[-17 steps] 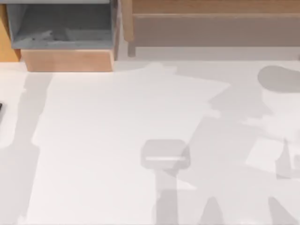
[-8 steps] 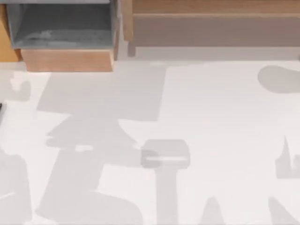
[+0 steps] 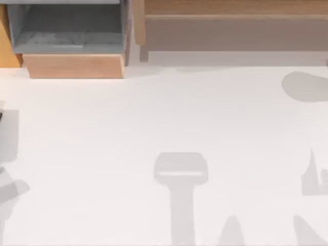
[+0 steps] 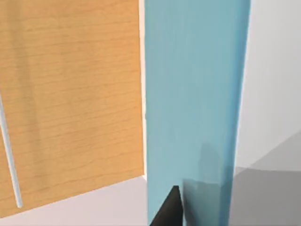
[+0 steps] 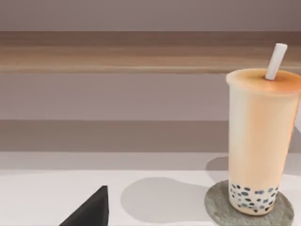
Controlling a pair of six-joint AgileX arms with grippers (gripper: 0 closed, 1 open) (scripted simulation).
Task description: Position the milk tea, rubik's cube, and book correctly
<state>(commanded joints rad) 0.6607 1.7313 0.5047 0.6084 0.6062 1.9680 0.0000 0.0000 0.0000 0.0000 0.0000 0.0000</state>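
Light-blue book (image 4: pixel 193 103) stands upright just beside the wooden cabinet (image 4: pixel 70 99), long axis vertical, a dark tip of the left end effector against its cover; grip state cannot be told.

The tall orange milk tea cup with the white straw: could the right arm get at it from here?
Probably yes. The milk tea cup stands upright on a round grey coaster, with bare white table between it and the right wrist camera.

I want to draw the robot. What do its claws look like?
Little can be seen. Each wrist view shows one flat, matte black wedge tapering to a point: the left claw's finger and the right claw's finger. No cables or markings are visible.
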